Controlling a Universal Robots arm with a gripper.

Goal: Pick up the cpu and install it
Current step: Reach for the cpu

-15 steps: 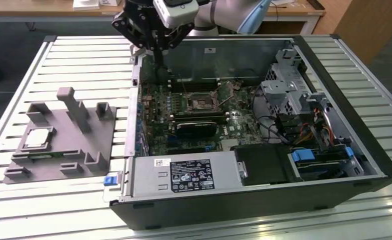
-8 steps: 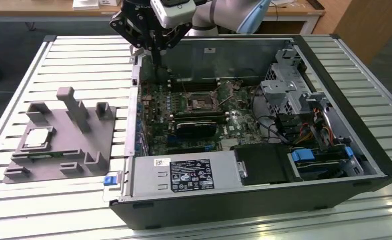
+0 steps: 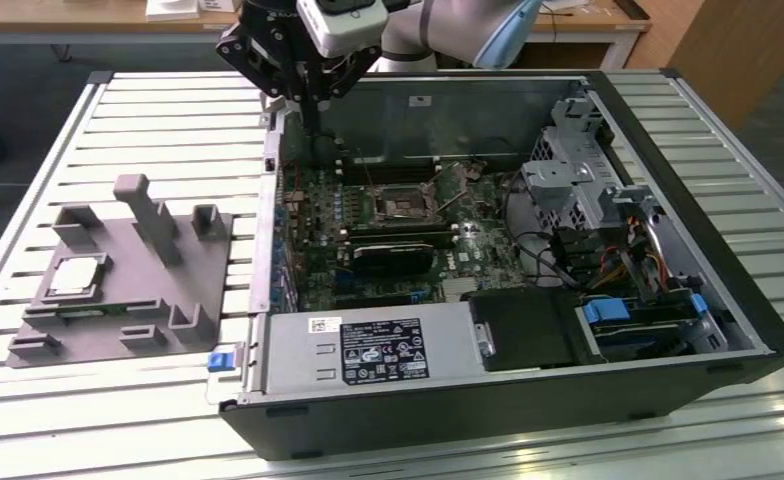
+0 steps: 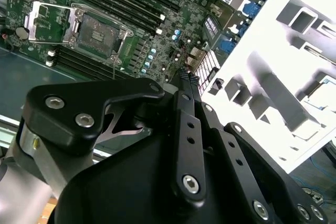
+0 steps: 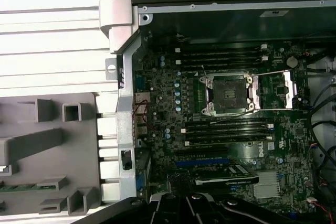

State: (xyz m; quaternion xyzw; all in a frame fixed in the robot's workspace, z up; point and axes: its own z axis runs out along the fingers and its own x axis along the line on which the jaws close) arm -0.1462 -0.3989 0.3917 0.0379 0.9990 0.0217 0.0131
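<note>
Got the claw (image 3: 309, 128) hanging over the far corner of the open pc case (image 3: 499, 420) on the exterior view's left, well above the motherboard (image 3: 325, 210) and touching nothing. Looks pinched closed on thin air, going by the fingertips (image 4: 185, 75) meeting in the second wrist view and the single thin black line in the exterior view. Can find the cpu (image 3: 76, 275) in the exterior view, lying flat in a square pocket of the grey tray (image 3: 199, 270) out on the slatted table (image 3: 165, 110), outside the case and well apart from the claw. Also has the green memory stick (image 3: 79, 312) slotted into the tray just beside it, on the camera side. Gets the straightest look at the socket (image 5: 229, 94) from the first wrist view: metal frame flipped open to one side, dark contact square exposed, sitting between two banks of memory slots. Catches that same stick there too, as a green strip along the tray. Shows the socket at a slant in the second wrist view, plus the tray blown out nearly white past the fingers. Might be the cpu pocket at the very edge of that one, honestly can't tell through the glare.
</note>
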